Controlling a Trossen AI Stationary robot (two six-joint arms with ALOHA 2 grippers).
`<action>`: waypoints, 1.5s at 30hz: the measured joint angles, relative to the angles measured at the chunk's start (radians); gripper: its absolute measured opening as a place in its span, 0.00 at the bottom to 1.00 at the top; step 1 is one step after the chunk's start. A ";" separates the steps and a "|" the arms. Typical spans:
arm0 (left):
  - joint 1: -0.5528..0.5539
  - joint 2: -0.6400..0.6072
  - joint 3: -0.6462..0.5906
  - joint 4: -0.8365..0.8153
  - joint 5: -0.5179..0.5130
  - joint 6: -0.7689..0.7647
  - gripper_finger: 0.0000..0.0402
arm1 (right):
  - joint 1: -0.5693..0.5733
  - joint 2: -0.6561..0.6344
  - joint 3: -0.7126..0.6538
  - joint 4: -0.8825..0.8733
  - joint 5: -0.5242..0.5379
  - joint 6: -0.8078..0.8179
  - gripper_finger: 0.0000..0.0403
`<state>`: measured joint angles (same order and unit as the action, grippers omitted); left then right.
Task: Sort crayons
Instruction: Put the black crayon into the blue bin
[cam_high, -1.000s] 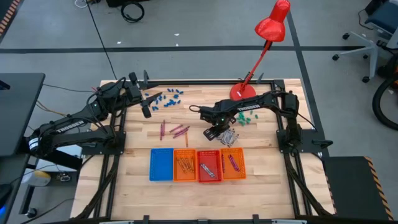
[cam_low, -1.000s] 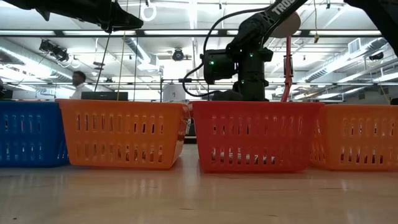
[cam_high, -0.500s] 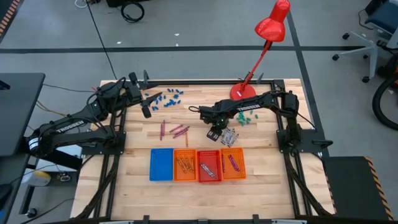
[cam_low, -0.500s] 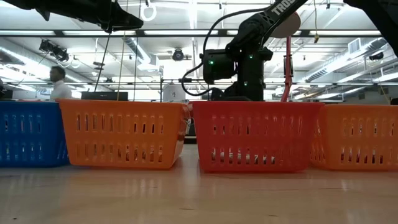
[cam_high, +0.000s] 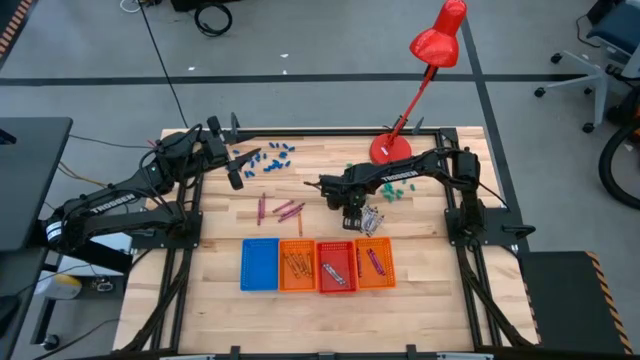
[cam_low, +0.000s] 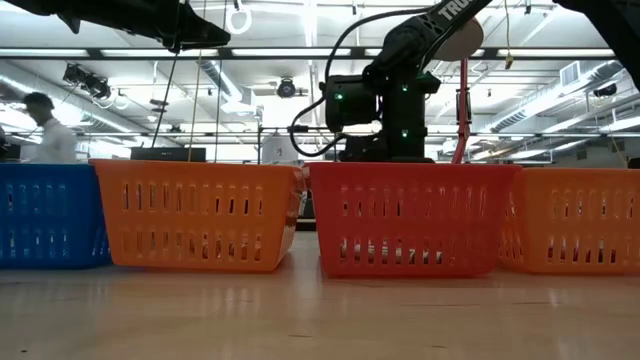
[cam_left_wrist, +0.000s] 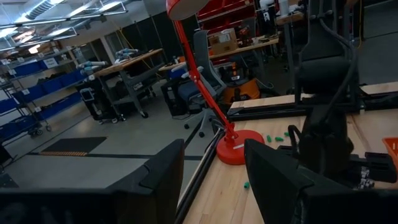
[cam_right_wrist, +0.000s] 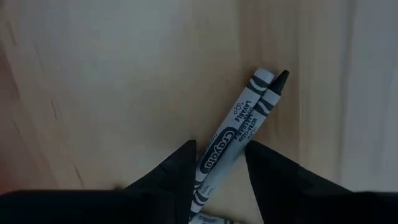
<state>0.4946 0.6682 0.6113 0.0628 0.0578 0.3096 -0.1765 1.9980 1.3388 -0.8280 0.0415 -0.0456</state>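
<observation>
Silvery grey crayons (cam_high: 370, 219) lie loose on the table, right of centre. My right gripper (cam_high: 352, 208) points straight down at them. In the right wrist view it (cam_right_wrist: 221, 149) is open, with two grey crayons (cam_right_wrist: 239, 127) lying side by side on the wood and running in between its fingers. Magenta-purple crayons (cam_high: 285, 210) lie left of centre. Four small trays stand in a row near the front: blue (cam_high: 259, 264), orange (cam_high: 296, 264), red (cam_high: 336, 265) and orange (cam_high: 374, 262); three of them hold crayons. My left gripper (cam_high: 237, 172) waits open and level, raised at the far left.
Stubby blue bits (cam_high: 270, 157) are scattered at the far left and green bits (cam_high: 392, 188) at the far right. A red desk lamp (cam_high: 395, 145) stands on the far edge behind the right arm. Bare wood shows in front of the trays.
My right gripper has rolled about its downward-pointing line while staying over the grey crayons; its finger gap looks unchanged. The crayons on the table have not moved.
</observation>
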 joint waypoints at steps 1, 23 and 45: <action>0.000 0.000 0.000 0.000 0.000 0.000 0.45 | 0.001 0.000 0.000 0.001 0.004 -0.016 0.36; 0.000 0.000 0.000 -0.003 -0.001 0.016 0.45 | 0.020 0.004 0.046 -0.024 0.018 0.069 0.13; -0.005 0.379 0.002 0.182 0.018 -0.004 0.45 | 0.173 0.001 0.118 0.018 0.012 0.128 0.13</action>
<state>0.4895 1.0472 0.6132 0.2446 0.0762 0.3059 -0.0036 1.9991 1.4567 -0.8096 0.0532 0.0821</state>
